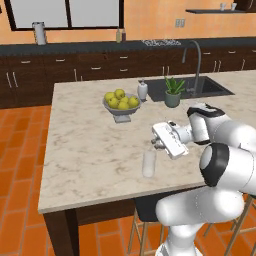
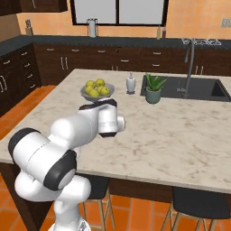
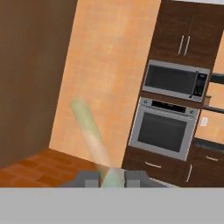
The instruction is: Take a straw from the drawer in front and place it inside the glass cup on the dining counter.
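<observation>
In the hand view, my gripper [image 3: 109, 178] is shut on the straw [image 3: 89, 131], a pale blurred stick that rises up and to the left from between the dark fingertips [image 3: 133, 178]. Seen from the left base, the gripper [image 1: 154, 143] points left, level over the dining counter [image 1: 90, 150]. It sits just above the rim of the glass cup [image 1: 149, 163], which stands upright near the counter's front edge. The straw is too thin to make out there. In the right base view my own arm covers the hand. The drawer is out of view.
A bowl of yellow fruit [image 1: 121, 102], a white soap bottle [image 1: 143, 90] and a potted plant [image 1: 173, 92] stand behind the cup. The black sink [image 1: 210, 87] with its faucet [image 1: 195, 60] is at the back right. Stools [image 2: 198, 203] stand under the front edge.
</observation>
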Controlling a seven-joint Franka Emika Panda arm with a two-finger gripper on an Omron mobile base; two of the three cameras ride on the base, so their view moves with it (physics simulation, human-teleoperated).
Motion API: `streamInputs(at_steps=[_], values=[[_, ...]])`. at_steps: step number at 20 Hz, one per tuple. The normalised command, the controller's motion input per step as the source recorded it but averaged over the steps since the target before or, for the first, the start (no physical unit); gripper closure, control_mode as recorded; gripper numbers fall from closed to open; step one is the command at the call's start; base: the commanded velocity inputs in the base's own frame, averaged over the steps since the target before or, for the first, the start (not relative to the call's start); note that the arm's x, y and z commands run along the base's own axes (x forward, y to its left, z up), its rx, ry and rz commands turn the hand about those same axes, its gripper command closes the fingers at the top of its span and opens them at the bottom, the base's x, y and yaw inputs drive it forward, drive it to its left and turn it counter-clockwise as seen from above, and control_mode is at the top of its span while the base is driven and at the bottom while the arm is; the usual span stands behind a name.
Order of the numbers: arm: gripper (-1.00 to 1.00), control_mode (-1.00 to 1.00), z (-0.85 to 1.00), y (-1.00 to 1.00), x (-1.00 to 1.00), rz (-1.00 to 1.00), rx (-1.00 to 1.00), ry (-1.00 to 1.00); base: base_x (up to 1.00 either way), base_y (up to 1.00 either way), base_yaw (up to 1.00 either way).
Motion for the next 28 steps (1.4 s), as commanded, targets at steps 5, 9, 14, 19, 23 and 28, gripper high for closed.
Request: streamInputs(at_steps=[5, 9, 14, 19, 23, 28], values=[[1.00, -1.00, -0.17, 0.00, -0.05, -0.07, 0.05, 0.10, 0.00, 0.00, 0.00], [1.00, -1.00, -0.01, 0.00, -0.19, -0.07, 0.08, 0.09, 0.00, 0.00, 0.00], [1.00, -1.00, 0.00, 0.00, -0.19, -0.08, 0.07, 0.06, 0.00, 0.00, 0.00], [1.00, -1.00, 0.06, 0.00, 0.00, -0.11, 0.01, 0.06, 0.00, 0.00, 0.00], [1.00, -1.00, 0.22, 0.01, -0.04, -0.12, 0.00, 0.05, 0.00, 0.00, 0.00], [1.00, -1.00, 0.17, 0.08, -0.05, -0.11, 0.00, 0.07, 0.00, 0.00, 0.00]])
